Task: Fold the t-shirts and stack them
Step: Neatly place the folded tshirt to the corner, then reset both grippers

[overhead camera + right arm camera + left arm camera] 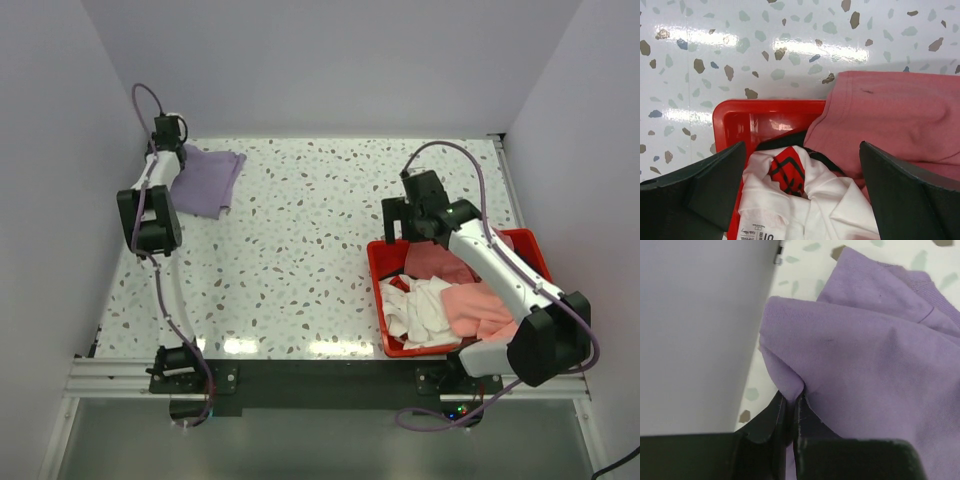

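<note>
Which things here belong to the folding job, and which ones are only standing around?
Belonging to the job: purple t-shirt, pinched by the left hand; white t-shirt and pink t-shirt in the red bin; open right hand above it.
Only there: speckled table; black mounting plate.

One left arm (150,215), one right arm (500,265), one purple t-shirt (208,178) and one red bin (374,262) are sitting on one bench (300,240).
The bin is holding seemingly three crumpled garments: one white garment (420,308), one dark pink garment (440,262), one light pink garment (480,305).
</note>
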`<state>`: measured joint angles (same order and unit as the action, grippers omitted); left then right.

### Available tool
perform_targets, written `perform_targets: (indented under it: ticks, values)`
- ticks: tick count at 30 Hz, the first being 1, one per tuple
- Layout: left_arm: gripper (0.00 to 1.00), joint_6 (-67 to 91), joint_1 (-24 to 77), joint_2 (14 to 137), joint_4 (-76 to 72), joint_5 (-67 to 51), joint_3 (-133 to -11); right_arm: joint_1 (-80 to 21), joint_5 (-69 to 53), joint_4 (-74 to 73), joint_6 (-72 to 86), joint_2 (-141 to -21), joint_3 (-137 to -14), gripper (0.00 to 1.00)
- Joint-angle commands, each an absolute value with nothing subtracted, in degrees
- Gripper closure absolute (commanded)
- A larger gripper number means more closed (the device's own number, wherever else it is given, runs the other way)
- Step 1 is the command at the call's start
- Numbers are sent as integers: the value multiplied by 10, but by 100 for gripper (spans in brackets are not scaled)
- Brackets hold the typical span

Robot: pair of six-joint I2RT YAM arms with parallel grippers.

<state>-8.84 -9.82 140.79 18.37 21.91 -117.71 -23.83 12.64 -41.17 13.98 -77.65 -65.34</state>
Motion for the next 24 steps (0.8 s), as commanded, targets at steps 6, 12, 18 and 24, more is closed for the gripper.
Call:
perform_targets:
  ticks: [6, 12, 18, 24]
  values:
    - [100, -94, -136, 1412, 151, 266, -1223, -234, 149, -407, 141, -795, -698, 1]
    - [22, -75, -140, 1381, 156, 301, -1234, -235, 143, -409, 145, -784, -696, 1]
    - [0, 38, -122, 1282, 233, 276, -1252, -235, 128, -413, 149, -749, -687, 1]
    - [0, 123, -50, 1128, 277, 259, -1177, -235, 123, -401, 179, -698, -660, 1]
